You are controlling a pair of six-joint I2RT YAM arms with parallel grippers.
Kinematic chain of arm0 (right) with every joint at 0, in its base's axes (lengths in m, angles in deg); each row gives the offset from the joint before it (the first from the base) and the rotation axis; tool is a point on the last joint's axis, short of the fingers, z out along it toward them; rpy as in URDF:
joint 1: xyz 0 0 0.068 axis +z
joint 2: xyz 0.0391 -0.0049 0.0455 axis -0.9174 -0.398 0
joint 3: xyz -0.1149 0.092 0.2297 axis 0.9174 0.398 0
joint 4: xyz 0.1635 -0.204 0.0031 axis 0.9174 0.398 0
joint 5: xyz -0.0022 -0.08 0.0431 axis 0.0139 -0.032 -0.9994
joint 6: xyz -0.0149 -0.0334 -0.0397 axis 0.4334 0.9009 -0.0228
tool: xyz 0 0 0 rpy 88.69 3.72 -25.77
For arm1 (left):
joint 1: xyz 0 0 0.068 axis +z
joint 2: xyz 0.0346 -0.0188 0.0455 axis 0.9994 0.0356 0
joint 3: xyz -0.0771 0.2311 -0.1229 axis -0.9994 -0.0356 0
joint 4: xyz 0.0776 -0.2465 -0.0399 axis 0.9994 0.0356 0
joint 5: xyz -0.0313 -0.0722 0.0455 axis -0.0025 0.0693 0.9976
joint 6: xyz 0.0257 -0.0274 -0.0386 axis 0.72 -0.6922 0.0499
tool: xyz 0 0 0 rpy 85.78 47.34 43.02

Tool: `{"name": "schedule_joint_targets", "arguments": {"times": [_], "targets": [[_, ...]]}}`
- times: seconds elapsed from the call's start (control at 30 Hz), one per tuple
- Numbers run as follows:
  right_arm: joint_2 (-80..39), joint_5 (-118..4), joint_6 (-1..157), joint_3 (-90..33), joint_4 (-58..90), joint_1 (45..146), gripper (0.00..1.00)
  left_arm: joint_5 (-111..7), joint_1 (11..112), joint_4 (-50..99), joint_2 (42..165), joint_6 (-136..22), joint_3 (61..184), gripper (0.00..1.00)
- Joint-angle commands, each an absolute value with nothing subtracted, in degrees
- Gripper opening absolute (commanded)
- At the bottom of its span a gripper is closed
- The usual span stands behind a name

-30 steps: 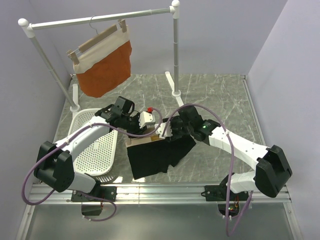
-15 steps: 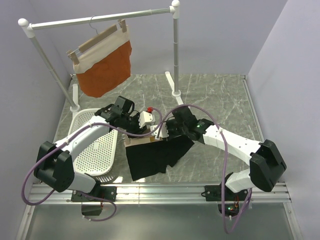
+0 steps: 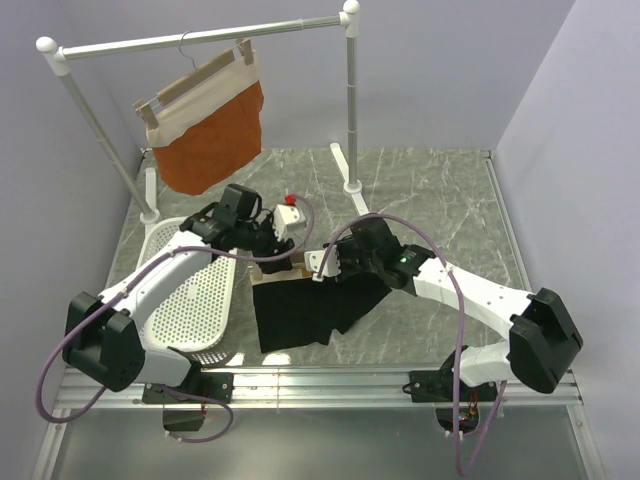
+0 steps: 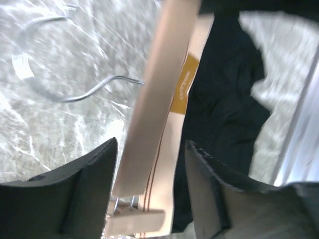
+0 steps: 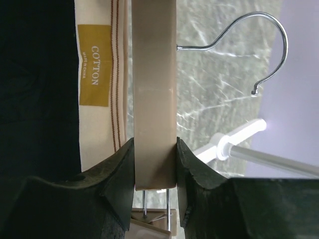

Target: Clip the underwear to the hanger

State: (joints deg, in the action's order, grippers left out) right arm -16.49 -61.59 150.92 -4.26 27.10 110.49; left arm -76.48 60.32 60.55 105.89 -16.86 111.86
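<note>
The black underwear point(image 3: 300, 312) lies flat on the marble table, its beige waistband point(image 5: 99, 104) with a gold COTTON label beside the pale wooden hanger point(image 5: 154, 89). The hanger's wire hook point(image 5: 249, 45) points away over the table. My right gripper point(image 5: 155, 169) is shut on one end of the hanger bar, just past a wooden clip point(image 5: 159, 226). My left gripper point(image 4: 149, 184) is open and straddles the bar point(image 4: 154, 109) and waistband near the other clip point(image 4: 134, 219). From above, the left gripper point(image 3: 272, 250) and the right gripper point(image 3: 322, 268) meet at the waistband.
A rust-orange garment point(image 3: 210, 125) hangs on a twin hanger from the white rail point(image 3: 200, 38) at the back. Its right post point(image 3: 352, 100) stands just behind the arms. A white perforated basket point(image 3: 195, 300) sits at the left, under my left arm.
My left wrist has risen and pulled back a little towards the rail. My right gripper has stayed in place on the hanger. The underwear has barely moved.
</note>
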Motion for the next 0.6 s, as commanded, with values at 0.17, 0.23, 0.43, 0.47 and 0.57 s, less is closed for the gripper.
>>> {"name": "schedule_joint_targets", "arguments": {"times": [0.17, 0.23, 0.43, 0.47, 0.57], "targets": [[-8.90, -61.87, 149.99, -0.59, 16.90, 109.26, 0.00, -91.47, 71.68, 58.12, 103.15, -36.80, 122.23, 0.70], [-7.06, -62.48, 149.55, 0.29, 15.59, 109.00, 0.00, -93.31, 73.36, 58.39, 102.89, -38.31, 123.20, 0.70], [-2.31, -63.71, 148.05, 1.61, 12.60, 108.30, 0.00, -96.82, 78.80, 59.71, 99.73, -43.23, 124.08, 0.70], [-1.95, -63.80, 148.23, 1.87, 12.24, 108.12, 0.00, -100.58, 80.04, 59.19, 99.46, -47.33, 124.08, 0.70], [-0.46, -63.80, 147.88, 2.22, 11.18, 107.51, 0.00, -110.25, 83.56, 59.27, 98.49, -49.91, 124.69, 0.74]]}}
